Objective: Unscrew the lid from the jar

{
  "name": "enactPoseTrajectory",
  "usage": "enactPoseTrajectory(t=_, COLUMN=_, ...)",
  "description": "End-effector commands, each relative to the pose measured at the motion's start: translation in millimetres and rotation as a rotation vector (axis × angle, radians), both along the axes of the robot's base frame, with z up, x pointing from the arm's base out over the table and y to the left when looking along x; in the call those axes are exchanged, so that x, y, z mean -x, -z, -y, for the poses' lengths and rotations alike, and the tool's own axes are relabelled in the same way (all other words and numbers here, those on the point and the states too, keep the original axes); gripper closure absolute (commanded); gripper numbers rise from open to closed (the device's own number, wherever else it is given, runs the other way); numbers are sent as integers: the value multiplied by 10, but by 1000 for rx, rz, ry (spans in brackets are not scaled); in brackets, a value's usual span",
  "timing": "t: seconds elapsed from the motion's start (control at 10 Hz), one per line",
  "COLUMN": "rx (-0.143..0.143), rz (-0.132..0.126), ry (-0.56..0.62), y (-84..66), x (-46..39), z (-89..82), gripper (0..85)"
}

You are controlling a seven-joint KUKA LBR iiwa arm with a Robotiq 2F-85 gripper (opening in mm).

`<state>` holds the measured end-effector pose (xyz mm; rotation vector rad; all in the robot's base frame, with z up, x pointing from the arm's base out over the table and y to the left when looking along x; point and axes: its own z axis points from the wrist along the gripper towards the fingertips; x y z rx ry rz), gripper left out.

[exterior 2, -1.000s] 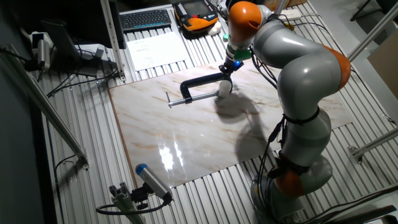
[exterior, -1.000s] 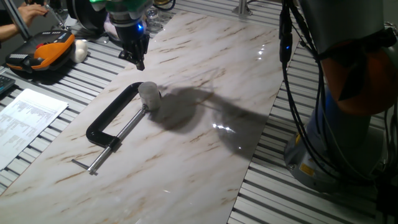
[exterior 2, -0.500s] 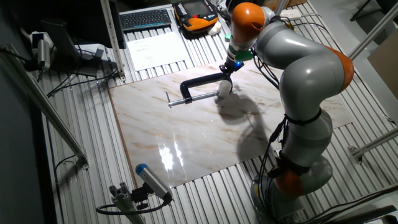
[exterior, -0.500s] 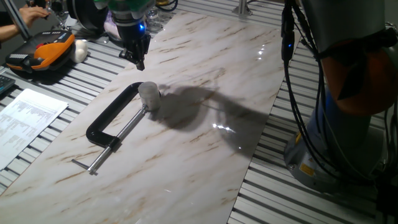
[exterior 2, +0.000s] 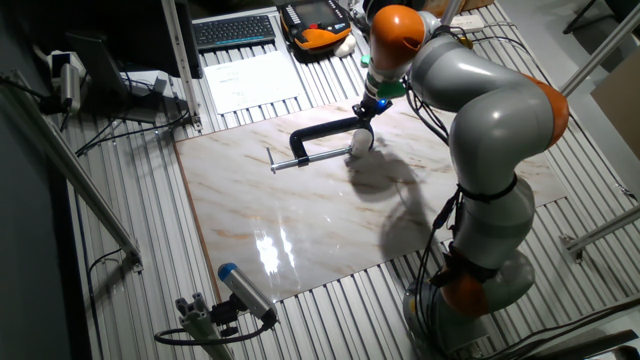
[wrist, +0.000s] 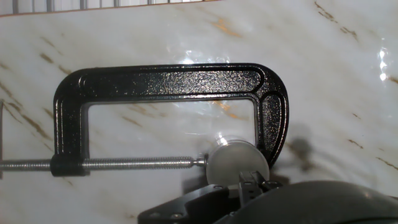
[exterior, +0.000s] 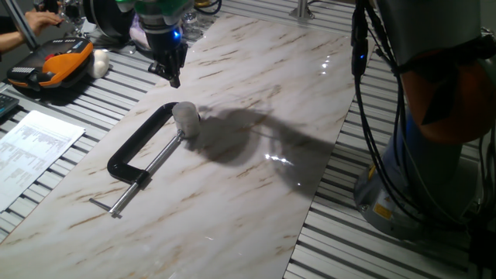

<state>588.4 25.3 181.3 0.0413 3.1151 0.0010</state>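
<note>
The jar (exterior: pixel 187 125) is a small whitish cylinder that stands upright on the marble board, pinched between the screw and jaw of a black C-clamp (exterior: pixel 136 142). The white lid (exterior: pixel 184 110) sits on top of it. My gripper (exterior: pixel 173 77) hangs above and behind the jar, apart from it, with its fingers together and nothing in them. In the other fixed view the gripper (exterior 2: pixel 366 108) is just above the jar (exterior 2: pixel 361 143). In the hand view the lid (wrist: pixel 235 163) shows as a round disc at the C-clamp's (wrist: pixel 168 81) jaw, right in front of my fingertips (wrist: pixel 250 183).
An orange case (exterior: pixel 48 68) and a white lump (exterior: pixel 101 62) lie on the slatted table at the far left. A person's hand (exterior: pixel 35 15) is near them, with a printed sheet (exterior: pixel 35 143) in front. A keyboard (exterior 2: pixel 235 30) lies at the back. Cables (exterior: pixel 364 93) hang at the right.
The gripper has stayed above the jar. The jar, lid and clamp have not moved.
</note>
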Motion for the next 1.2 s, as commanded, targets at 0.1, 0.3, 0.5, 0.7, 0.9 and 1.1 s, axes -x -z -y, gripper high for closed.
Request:
enactPoseTrajectory(t=0.1, rx=-9, rz=-20, ry=0, y=1, x=0, z=-1, gripper=850)
enactPoseTrajectory(t=0.3, rx=33, rz=-52, ry=1, y=1, x=0, z=-1, gripper=850)
enactPoseTrajectory(t=0.5, rx=55, rz=-63, ry=-3, y=1, x=0, z=-1, gripper=850)
enactPoseTrajectory(t=0.7, rx=20, rz=-92, ry=-8, y=1, x=0, z=-1, gripper=850)
enactPoseTrajectory(t=0.9, rx=40, rz=-95, ry=-10, y=1, x=0, z=-1, gripper=850)
enactPoseTrajectory(t=1.1, rx=28, rz=-72, ry=-3, y=1, x=0, z=-1, gripper=850)
